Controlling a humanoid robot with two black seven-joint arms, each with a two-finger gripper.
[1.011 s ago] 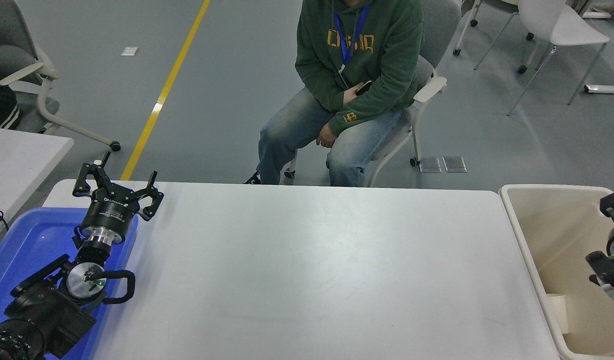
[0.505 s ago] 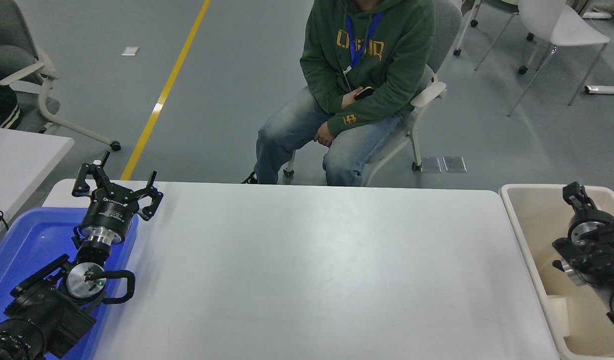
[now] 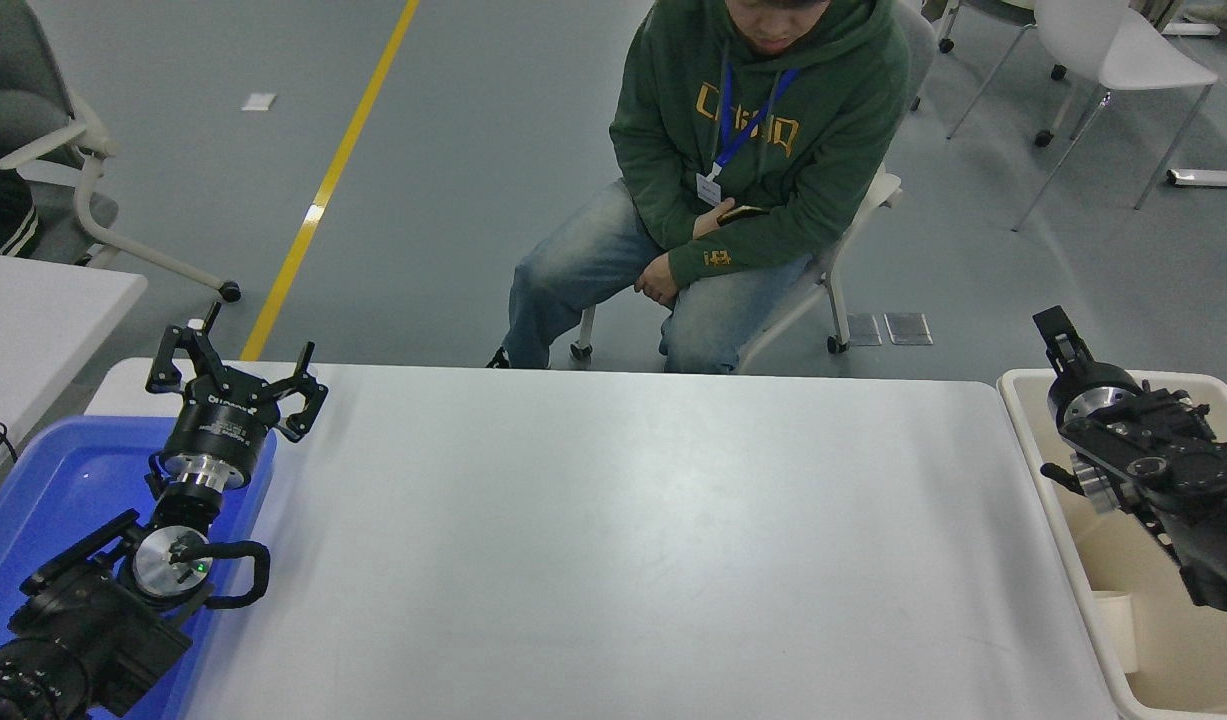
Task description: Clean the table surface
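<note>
Stretching across most of what I can see, the table surface (image 3: 613, 540) lies glossy white and bare between two containers, with only faint smears catching the light. At its left end sits a blue tray (image 3: 33, 500), and off its right end a beige bin (image 3: 1133, 640) with a small pale object low against its near wall. Beyond the far edge a person in a green hoodie (image 3: 763, 130) sits on a chair, well apart from both arms. The left gripper (image 3: 235, 385) is parked over the tray's far corner, its fingers spread wide and holding nothing. The right gripper (image 3: 1058, 335) hangs above the bin's far rim, pointing away from me; I cannot tell how its jaws stand. I see no cloth or litter on the top, so my guess is little is left to do. The risk I would watch is the right arm catching the bin's rim as it swings and nudging the bin against the table edge.
</note>
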